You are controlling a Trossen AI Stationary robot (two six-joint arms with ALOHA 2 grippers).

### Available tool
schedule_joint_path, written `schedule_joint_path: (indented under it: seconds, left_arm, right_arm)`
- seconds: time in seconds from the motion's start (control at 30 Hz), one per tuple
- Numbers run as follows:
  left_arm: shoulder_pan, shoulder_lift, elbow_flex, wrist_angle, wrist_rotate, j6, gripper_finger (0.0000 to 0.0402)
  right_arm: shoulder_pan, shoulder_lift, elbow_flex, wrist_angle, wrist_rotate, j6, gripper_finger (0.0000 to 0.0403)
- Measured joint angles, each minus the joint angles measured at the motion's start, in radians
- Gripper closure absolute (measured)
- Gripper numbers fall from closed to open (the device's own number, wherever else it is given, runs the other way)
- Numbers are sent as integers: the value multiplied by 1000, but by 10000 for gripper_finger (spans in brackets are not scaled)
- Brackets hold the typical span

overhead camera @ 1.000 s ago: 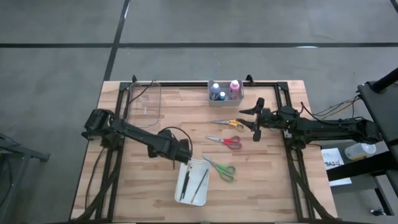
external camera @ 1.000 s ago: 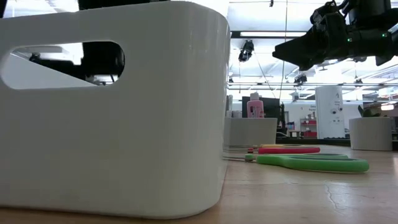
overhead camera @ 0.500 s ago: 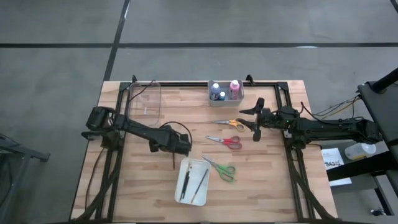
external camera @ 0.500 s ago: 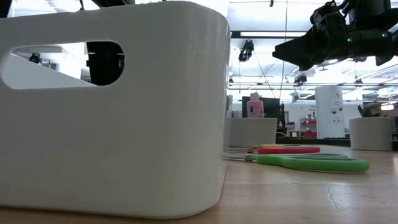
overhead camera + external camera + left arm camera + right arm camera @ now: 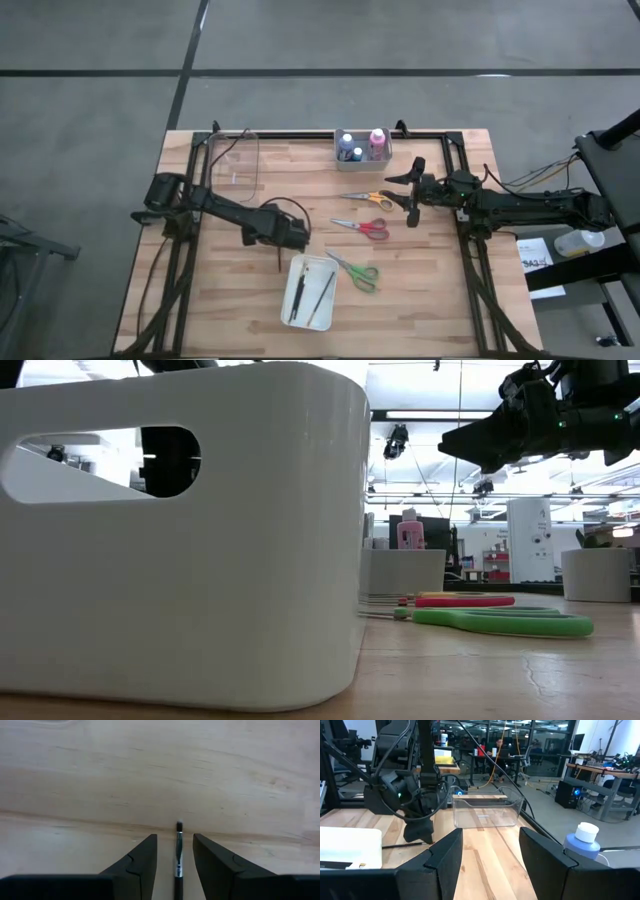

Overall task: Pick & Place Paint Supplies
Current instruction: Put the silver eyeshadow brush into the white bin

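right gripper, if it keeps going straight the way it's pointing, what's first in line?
Probably the clear bin, dead ahead of the open right gripper across bare table; the left arm sits off to one side.

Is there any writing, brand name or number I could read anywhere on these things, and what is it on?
None can be read.
White sheet beside the table, by the right arm: dark print, too small to read.
Capped bottles in the clear bin: no label legible.
White tray, scissors and brush: no markings visible.
Monitors in the room behind: lit, too blurred to read.
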Motion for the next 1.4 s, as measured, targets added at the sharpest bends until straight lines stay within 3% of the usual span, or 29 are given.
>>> schedule_joint_path:
  seconds: [0.8, 1.4]
  left_arm:
    - [2, 35, 2, 6, 12, 17, 270]
    - [3, 34, 2, 7, 18, 43, 384]
  right_arm:
    - [0, 0, 0, 0, 0, 0, 209]
    - [0, 0, 0, 0, 0, 0, 209]
